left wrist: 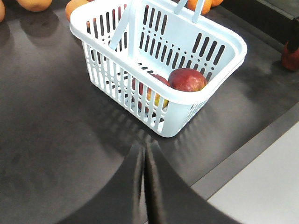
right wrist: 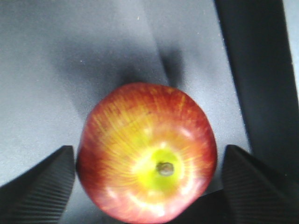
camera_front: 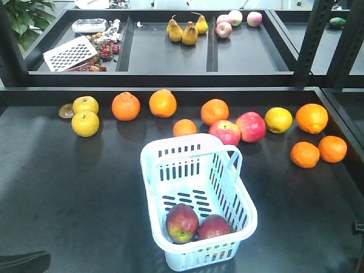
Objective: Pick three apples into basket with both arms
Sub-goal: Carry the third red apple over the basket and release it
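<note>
Flanking a third apple (right wrist: pixel 147 151), the right gripper (right wrist: pixel 147 184) shows two ribbed black fingers (right wrist: pixel 39 186) spread wide, one on each side of the fruit with a sliver of gap visible at each side, so they are released and not yet gripping. The apple sits stem up on the dark worktop (right wrist: pixel 70 56), red streaked over a yellow-green patch around the stem. In the left wrist view, the left gripper (left wrist: pixel 145 154) has its two black fingers pressed together with nothing between them, hovering over bare worktop just in front of the basket (left wrist: pixel 224 44). That pale blue-white basket has slotted sides and its handle swung up; two dark red apples (camera_front: pixel 182 223) lie touching each other at its near end. Beyond it, along the back of the worktop, a row of oranges (camera_front: pixel 125 106), yellow fruit (camera_front: pixel 85 123) and two brighter pinkish apples (camera_front: pixel 224 132) lies untouched. The step in hand appears to be grasping the last apple. To do it well, the fingers should probably close evenly across the widest part of the fruit, low enough that the round, smooth skin does not squirt upward, then lift straight before carrying it over the rim and lowering it into the open far end, clear of the raised handle.
</note>
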